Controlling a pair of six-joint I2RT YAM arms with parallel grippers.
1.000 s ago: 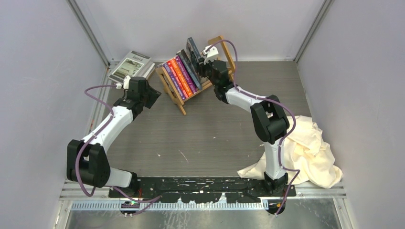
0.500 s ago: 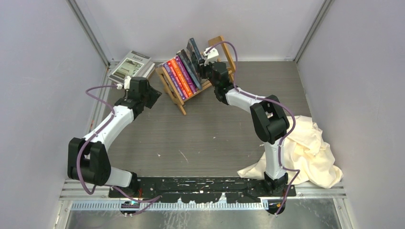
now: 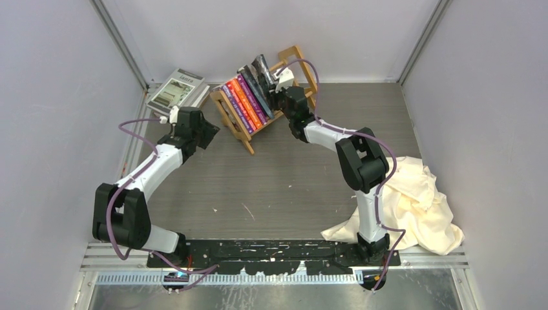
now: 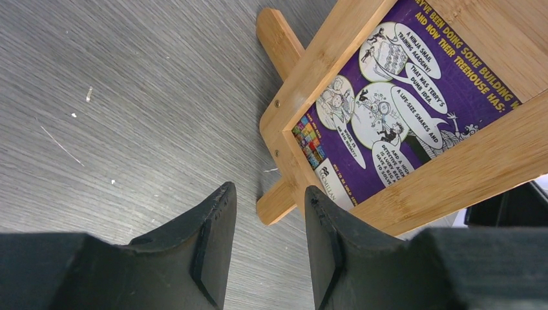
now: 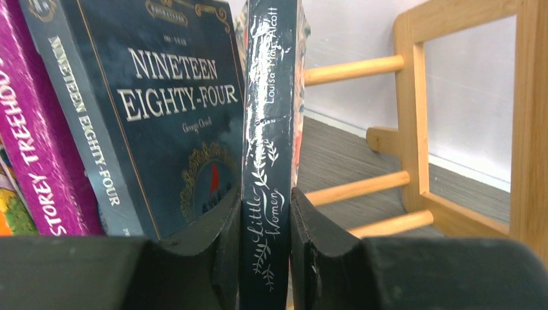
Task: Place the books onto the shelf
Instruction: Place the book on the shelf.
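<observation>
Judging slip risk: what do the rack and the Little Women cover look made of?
Rack: pale wood, possibly bamboo, smooth finish; grain lines and round dowels show. Little Women cover: apparently glossy laminated card; glare streaks and a crease across the spine.

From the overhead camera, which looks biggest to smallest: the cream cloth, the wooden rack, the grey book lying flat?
1. cream cloth
2. wooden rack
3. grey book
Rack and book sit farther from the camera, so real sizes could differ.

"Nineteen Eighty-Four" on dark blue book (image 5: pixel 161 129); "Little Women" on black-spined book (image 5: pixel 266 161)
</observation>
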